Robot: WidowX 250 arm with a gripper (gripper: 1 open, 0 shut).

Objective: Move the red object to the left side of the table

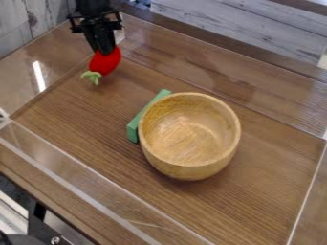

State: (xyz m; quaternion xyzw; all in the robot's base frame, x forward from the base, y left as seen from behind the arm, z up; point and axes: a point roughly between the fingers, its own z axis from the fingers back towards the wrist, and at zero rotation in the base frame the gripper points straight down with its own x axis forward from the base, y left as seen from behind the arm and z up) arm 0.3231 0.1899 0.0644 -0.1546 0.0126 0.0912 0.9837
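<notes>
Evidently the red object [105,63] is in the fingers [102,50], which are drawn in narrow around its upper end, so fruit and fingers make one unit and there is no gap left to cross. Taking the middle of the tabletop [109,139] as the centre of a clock whose twelve is the far edge of the view, the fruit sits toward eleven, near the clear wall [36,88] on the left side but apart from it. The fruit hangs from the fingertips, its red body just under them, and its long axis runs from the grip down toward the viewer, leaning slightly to seven o'clock, with the leafy green stub [91,76] at the low end. Whether that stub brushes the wood or floats just above it, I cannot tell from this angle.

The relation that matters now, as I judge it, is fruit to surface: the red body lies directly beneath the fingers, and it already appears to be on the left side, so what remains is probably a short lowering and a release, perhaps with a small nudge toward nine. The wooden bowl [189,135] and the green block [149,115] lie toward four, well apart from the fruit and out of that path. Being round, the fruit could roll once let go, and the wall would likely stop it if it went toward nine.
</notes>
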